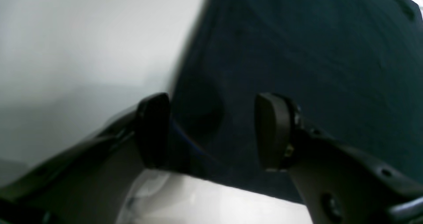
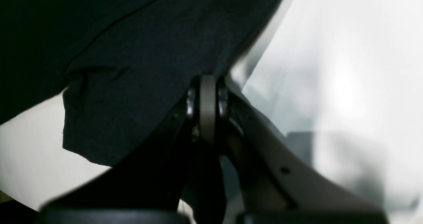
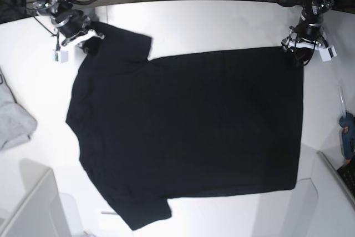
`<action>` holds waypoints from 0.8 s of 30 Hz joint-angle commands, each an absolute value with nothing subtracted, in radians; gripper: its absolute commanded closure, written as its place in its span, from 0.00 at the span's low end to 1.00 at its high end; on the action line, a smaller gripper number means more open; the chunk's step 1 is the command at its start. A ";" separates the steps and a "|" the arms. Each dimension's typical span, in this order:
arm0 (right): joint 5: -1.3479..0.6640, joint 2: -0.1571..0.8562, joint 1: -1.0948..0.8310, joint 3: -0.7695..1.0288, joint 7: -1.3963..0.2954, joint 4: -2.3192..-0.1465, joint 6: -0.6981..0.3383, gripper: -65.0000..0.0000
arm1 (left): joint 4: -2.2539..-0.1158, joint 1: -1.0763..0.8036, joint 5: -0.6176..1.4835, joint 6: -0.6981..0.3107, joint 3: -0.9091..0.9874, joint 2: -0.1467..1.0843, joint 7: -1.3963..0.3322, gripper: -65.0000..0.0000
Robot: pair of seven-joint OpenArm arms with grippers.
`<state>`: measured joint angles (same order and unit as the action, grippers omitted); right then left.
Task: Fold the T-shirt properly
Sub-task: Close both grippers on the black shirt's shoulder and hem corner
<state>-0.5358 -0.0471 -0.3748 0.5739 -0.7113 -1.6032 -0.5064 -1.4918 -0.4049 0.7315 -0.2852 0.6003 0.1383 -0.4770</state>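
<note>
Black T-shirt (image 3: pixel 188 131) flat on white counter (image 3: pixel 222 26). Left end effector (image 1: pixel 211 131) spread over hem corner, upper right. Right end effector (image 2: pixel 208 108) pressed together at sleeve, upper left; pinch unclear. Advice: grip both corners firmly, lift evenly.

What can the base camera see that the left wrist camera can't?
Only the base view shows the whole T-shirt spread flat, both sleeves, the right gripper at a sleeve, a grey garment and a blue tool. Only the left wrist view shows the left gripper close up, open over the shirt's corner. Both show the black shirt on the white table.
</note>
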 commanded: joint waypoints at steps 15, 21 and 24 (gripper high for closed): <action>-0.495 -0.045 -0.403 0.578 -0.753 -1.606 -0.501 1.00 | -1.517 -0.470 0.713 -0.268 0.595 0.145 -0.544 1.00; -0.495 -0.050 -0.486 0.578 -0.676 -1.701 -0.501 1.00 | -1.538 -0.518 0.713 -0.268 0.593 0.176 -0.544 1.00; -0.495 -0.050 -0.526 0.578 -0.671 -1.744 -0.501 1.00 | -1.546 -0.547 0.713 -0.268 0.593 0.194 -0.544 1.00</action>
